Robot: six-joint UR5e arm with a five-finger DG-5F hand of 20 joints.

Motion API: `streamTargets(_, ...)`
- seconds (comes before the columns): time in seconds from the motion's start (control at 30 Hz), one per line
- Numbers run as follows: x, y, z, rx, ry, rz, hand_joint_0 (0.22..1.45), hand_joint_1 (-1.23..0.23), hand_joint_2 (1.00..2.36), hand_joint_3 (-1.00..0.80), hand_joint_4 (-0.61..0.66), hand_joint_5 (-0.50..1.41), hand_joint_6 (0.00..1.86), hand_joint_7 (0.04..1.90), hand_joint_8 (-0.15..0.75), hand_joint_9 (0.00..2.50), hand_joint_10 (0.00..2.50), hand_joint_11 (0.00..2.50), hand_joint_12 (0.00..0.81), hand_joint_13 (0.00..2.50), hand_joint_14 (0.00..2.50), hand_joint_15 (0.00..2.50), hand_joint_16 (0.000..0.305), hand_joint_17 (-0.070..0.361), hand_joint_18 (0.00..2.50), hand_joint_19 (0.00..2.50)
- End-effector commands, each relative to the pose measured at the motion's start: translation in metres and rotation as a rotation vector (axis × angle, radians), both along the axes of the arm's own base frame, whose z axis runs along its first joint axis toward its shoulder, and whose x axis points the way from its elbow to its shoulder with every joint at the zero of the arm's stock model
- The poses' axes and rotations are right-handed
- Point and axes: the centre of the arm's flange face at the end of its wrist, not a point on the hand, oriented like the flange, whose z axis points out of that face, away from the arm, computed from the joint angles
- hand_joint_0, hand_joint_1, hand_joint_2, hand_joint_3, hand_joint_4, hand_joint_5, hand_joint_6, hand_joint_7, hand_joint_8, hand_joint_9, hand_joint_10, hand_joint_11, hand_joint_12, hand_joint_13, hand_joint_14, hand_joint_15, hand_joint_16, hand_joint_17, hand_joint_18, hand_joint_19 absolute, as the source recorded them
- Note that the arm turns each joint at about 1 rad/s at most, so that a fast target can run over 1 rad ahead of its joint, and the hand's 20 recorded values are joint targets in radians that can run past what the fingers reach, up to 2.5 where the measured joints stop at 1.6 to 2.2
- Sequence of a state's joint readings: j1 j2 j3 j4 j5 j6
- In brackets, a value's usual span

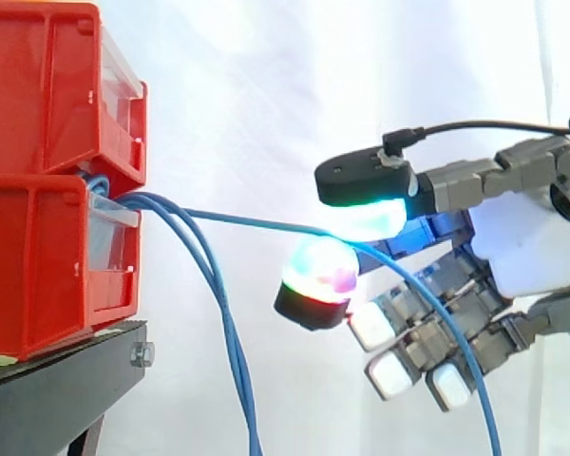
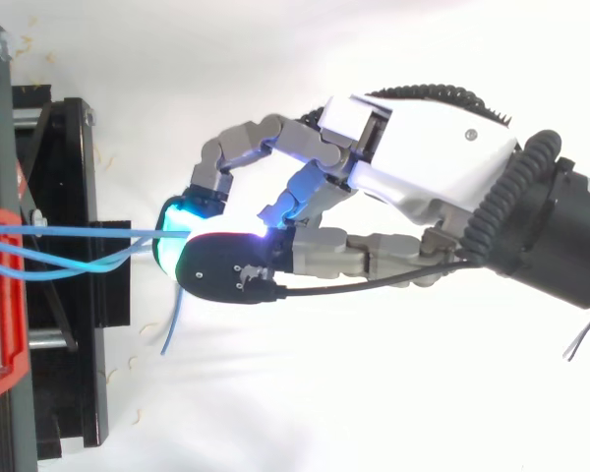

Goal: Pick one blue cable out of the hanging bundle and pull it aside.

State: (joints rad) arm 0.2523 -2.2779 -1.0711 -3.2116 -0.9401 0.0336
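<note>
Several thin blue cables come out between two stacked red bins (image 1: 47, 180) at the left. Most of the bundle (image 1: 226, 328) hangs down beside the stand. One blue cable (image 1: 256, 221) runs nearly level to the right, away from the rest. My hand (image 1: 527, 237) reaches in from the right and pinches that cable between two glowing fingertips (image 1: 321, 271). Past the pinch the cable drops down along the hand's other fingers, which are curled below. In the top view the hand (image 2: 423, 157) holds the taut cable (image 2: 79, 234) just right of the stand.
The red bins rest on a black stand (image 1: 57, 389) at the left edge; from above it is a dark frame (image 2: 64, 295). A white curtain (image 1: 294, 85) hangs behind. Open space lies below and right of the hanging cables.
</note>
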Motion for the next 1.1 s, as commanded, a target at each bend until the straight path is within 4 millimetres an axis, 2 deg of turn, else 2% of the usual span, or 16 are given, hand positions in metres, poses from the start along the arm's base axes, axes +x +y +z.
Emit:
streamTargets(0.0,0.0017,0.0033,-0.0102,0.010,-0.037,0.004,0.47,-0.71,1.45,-0.05,-0.05,-0.03,0.87,1.06,0.323,1.18,0.01,0.23,0.477,0.99,0.02,0.49,0.077,0.173,0.92,0.70)
streamTargets(1.07,0.0061,0.0055,-0.0096,0.008,-0.070,0.006,0.46,-0.70,1.48,-0.06,-0.05,-0.03,0.87,1.05,0.323,1.17,0.01,0.23,0.481,0.98,0.02,0.49,0.077,0.174,0.91,0.70)
